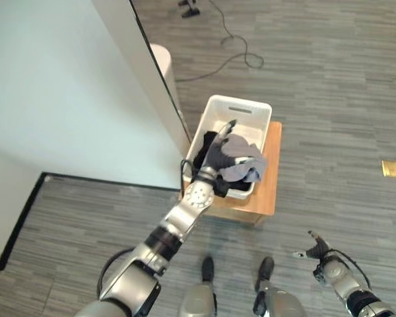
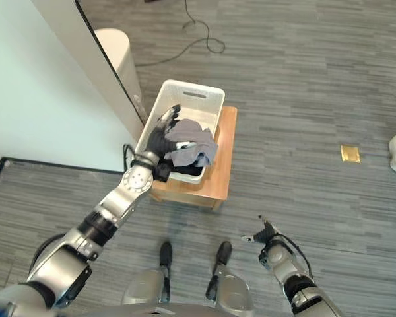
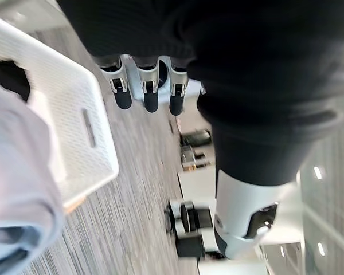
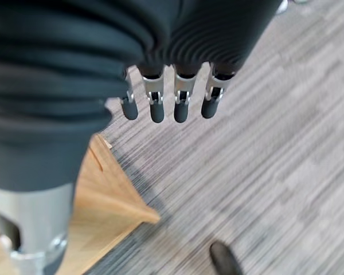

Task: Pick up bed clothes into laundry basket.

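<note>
Bed clothes point(image 1: 241, 162), grey-blue and dark, are lying bunched in the white laundry basket point(image 1: 236, 109) on the wooden surface point(image 1: 267, 191). Left hand point(image 1: 218, 146) is hovering over them, fingers released; right hand point(image 2: 267, 235) is hanging relaxed above floor point(image 1: 330, 99). No legible writing.

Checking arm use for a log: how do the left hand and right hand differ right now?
The left hand reaches over the white laundry basket beside the grey clothes; the right hand hangs low over the floor, near nothing. Both have straight fingers and hold nothing.
</note>
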Motion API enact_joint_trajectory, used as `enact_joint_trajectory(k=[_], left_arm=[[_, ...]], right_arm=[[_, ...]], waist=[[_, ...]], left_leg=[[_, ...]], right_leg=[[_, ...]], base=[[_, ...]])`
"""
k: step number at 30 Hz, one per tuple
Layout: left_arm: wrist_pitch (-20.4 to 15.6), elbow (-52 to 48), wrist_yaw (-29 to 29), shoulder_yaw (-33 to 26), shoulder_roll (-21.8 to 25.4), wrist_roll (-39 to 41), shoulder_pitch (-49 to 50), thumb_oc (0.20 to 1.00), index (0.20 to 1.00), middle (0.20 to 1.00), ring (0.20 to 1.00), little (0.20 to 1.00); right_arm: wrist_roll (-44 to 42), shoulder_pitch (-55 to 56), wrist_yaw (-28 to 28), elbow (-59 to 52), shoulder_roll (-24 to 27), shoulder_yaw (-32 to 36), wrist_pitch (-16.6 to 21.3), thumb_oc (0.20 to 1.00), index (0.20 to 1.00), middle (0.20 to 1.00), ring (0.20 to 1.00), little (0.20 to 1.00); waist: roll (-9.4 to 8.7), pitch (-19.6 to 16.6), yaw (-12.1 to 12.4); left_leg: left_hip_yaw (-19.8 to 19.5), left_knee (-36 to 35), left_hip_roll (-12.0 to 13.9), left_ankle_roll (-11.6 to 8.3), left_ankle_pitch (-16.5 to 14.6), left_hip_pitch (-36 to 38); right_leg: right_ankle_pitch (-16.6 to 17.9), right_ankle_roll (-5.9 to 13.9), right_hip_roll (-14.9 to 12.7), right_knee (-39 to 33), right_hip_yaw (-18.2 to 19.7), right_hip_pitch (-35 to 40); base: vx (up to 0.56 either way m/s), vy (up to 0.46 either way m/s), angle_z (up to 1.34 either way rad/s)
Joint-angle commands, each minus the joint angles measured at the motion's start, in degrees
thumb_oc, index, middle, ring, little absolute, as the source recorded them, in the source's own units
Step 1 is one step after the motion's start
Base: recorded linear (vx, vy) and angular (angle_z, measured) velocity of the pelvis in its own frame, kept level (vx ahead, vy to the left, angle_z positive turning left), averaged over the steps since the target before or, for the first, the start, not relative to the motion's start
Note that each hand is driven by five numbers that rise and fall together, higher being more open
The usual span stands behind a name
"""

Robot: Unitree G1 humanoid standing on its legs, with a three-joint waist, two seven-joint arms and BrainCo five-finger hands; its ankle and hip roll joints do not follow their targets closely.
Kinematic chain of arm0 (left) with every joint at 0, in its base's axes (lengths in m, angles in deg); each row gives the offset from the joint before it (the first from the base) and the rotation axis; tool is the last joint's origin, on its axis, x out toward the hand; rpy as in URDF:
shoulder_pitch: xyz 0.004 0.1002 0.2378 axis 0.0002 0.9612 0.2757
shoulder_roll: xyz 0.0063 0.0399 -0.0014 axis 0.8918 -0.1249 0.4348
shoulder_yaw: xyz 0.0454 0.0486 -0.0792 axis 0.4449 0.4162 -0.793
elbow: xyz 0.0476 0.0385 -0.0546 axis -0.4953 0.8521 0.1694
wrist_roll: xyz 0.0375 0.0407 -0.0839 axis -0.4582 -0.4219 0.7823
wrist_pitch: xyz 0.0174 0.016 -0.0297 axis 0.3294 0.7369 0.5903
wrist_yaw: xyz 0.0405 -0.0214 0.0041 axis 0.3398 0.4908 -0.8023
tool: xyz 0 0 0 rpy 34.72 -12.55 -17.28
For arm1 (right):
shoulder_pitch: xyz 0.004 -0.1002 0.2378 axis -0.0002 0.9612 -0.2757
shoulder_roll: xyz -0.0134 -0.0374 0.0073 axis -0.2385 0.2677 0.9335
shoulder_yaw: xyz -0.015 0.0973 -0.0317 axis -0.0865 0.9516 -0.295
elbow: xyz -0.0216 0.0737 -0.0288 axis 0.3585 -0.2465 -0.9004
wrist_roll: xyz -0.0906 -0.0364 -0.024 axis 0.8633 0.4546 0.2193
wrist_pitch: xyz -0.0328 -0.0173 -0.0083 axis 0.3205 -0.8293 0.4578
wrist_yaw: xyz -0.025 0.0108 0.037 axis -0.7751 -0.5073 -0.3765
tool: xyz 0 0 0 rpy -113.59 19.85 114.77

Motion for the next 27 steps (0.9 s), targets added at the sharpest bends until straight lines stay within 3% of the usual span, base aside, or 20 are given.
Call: enact_joint_trajectory(k=[1,4,9,10,11,15,25,27], left_arm=[[-4.77,0.43,1.84,1.12,-0.16,2.67,-3.07,1.000,1.000,1.000,1.000,1.000],[-4.96,0.14,2.36,0.44,0.36,3.06,-0.66,1.000,1.000,1.000,1.000,1.000],[-5.80,-0.51,3.83,-0.40,0.25,3.94,5.40,1.000,1.000,1.000,1.000,1.000],[-5.91,-0.51,3.90,-0.35,0.14,3.61,5.78,1.000,1.000,1.000,1.000,1.000],[-6.46,-1.17,2.40,-0.83,0.44,1.09,6.80,1.000,1.000,1.000,1.000,1.000],[-7.38,-2.71,0.18,-3.20,1.21,-0.86,11.25,1.000,1.000,1.000,1.000,1.000],[-8.78,-2.04,-3.40,-9.33,-1.12,5.78,19.37,1.000,1.000,1.000,1.000,1.000],[-9.47,-2.68,-4.64,-10.95,-1.86,8.03,22.37,1.000,1.000,1.000,1.000,1.000]], right_arm=[[-4.24,1.37,0.10,-0.83,-0.74,1.78,1.80,1.000,1.000,1.000,1.000,1.000],[-5.96,1.95,0.11,-2.48,-1.28,3.13,2.51,1.000,1.000,1.000,1.000,1.000],[-6.90,0.54,-2.17,-16.99,0.75,6.42,5.50,1.000,1.000,1.000,1.000,1.000],[-4.78,-0.48,-3.49,-19.23,2.09,6.53,5.54,1.000,1.000,1.000,1.000,1.000],[2.52,-2.69,-7.19,-26.34,4.90,6.76,5.66,1.000,1.000,1.000,1.000,1.000],[5.30,-4.07,-9.55,-33.89,5.08,7.42,7.10,1.000,1.000,1.000,1.000,1.000],[7.24,-7.10,-8.25,-38.18,1.24,1.48,8.44,1.000,1.000,1.000,1.000,1.000],[9.72,-12.35,-8.91,-36.79,1.97,0.04,6.81,1.000,1.000,1.000,1.000,1.000]], waist=[[-0.33,-2.90,2.52],[-0.10,-3.50,2.88],[-0.89,-5.48,3.96],[-1.01,-5.62,4.12],[-1.19,-5.79,4.64],[-0.97,-5.54,5.85],[-0.29,-5.04,10.21],[0.34,-4.19,12.77]], left_leg=[[0.88,-0.03,2.22,-3.26,3.45,-4.39],[0.73,-0.03,2.14,-3.21,3.28,-3.80],[0.47,-0.03,2.29,-2.89,2.53,-2.03],[0.45,-0.03,2.34,-2.89,2.48,-1.88],[0.37,-0.03,2.54,-2.92,2.43,-1.62],[0.19,-0.03,2.69,-2.92,2.55,-1.33],[-0.89,-0.03,3.14,-3.40,3.72,-1.51],[-2.16,-0.03,3.20,-3.91,4.91,-2.50]], right_leg=[[-6.75,9.46,-6.93,0.87,-3.44,5.87],[-6.83,9.44,-7.12,0.87,-3.74,6.52],[-7.32,9.03,-6.98,0.87,-3.53,8.04],[-7.40,8.99,-6.91,0.87,-3.54,8.22],[-7.60,8.82,-6.75,0.87,-3.54,8.47],[-7.72,8.81,-6.62,0.87,-3.66,8.81],[-8.35,7.80,-5.87,0.87,-4.50,9.52],[-8.66,7.37,-5.70,0.87,-5.60,9.77]], base=[[0.07,0.019,0.17],[0.04,0.001,0.06],[0.03,0.000,0.04],[0.00,0.000,0.00],[0.00,0.000,0.00],[0.00,-0.001,0.01],[-0.02,-0.022,0.05],[-0.09,-0.035,0.20]])
